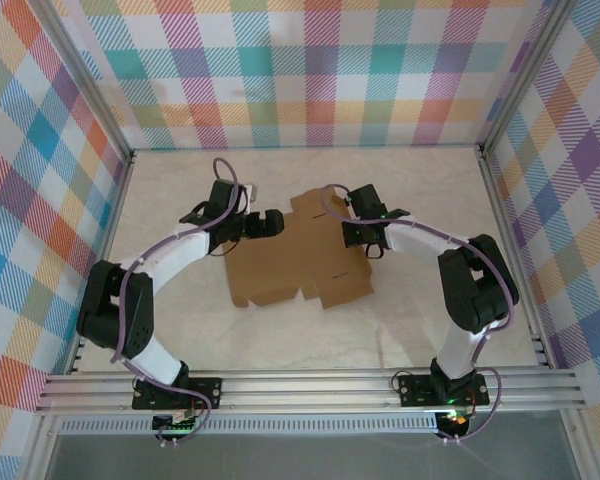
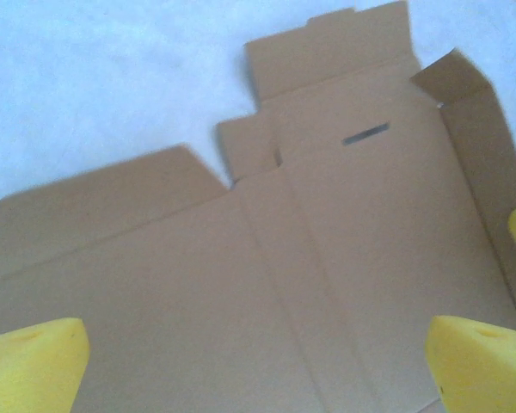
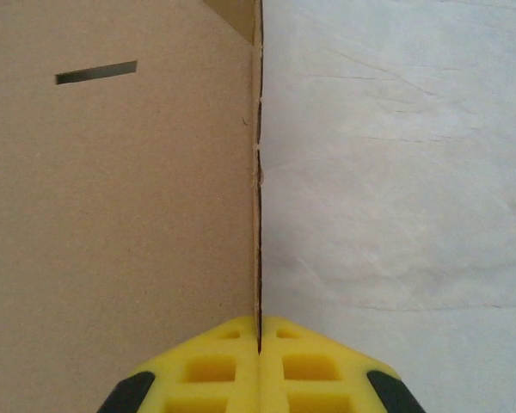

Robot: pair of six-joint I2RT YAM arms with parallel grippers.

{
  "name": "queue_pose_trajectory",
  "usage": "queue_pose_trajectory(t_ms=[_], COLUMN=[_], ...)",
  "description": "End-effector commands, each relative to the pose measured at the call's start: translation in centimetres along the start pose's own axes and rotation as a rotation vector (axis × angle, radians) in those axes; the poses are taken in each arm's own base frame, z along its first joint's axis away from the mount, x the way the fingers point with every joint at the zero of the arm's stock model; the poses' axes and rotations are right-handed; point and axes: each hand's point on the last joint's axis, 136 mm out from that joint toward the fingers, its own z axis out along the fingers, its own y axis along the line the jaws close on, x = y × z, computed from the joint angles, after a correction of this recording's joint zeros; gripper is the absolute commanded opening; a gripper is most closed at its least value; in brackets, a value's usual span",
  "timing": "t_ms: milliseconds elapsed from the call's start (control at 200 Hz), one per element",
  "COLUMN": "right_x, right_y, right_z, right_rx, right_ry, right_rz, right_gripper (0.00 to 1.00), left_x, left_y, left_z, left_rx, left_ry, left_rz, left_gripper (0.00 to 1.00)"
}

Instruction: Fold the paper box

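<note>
A flat brown die-cut cardboard sheet is laid at the centre of the top view. Its raised flap is pinched edge-on by the right gripper. The left gripper is held spread wide above the sheet.

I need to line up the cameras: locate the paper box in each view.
Top external: paper box, centre of the picture.
Left wrist: centre and bottom, under the open left gripper.
Right wrist: left half, its upright flap pinched by the right gripper.
Shared landmark: the dark slot, in both wrist views.
</note>
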Motion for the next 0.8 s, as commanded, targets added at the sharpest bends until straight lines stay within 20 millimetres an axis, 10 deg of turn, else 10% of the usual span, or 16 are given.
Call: queue_pose_trajectory(t_ms=[0,430,795], right_x=[-0.9,-1.0,-1.0], right_y=[2.5,2.1,0.1], right_z=[-0.9,-1.6,-1.3], right_rx=[-0.139,-0.284,-0.123], right_ry=[-0.026,-0.045,-0.030], right_rz=[-0.017,0.051,0.018], right_gripper=[0.00,0.00,0.00], left_x=[-2.2,-5.2,-8.5], left_y=[-0.6,-6.1,-8.6], left_z=[1.3,4.4,7.9], left_rx=[0.017,0.307,0.180], left_ry=[0.003,0.005,0.159], left_rz=[0.053,0.262,-0.115], left_gripper=[1.00,0.88,0.80])
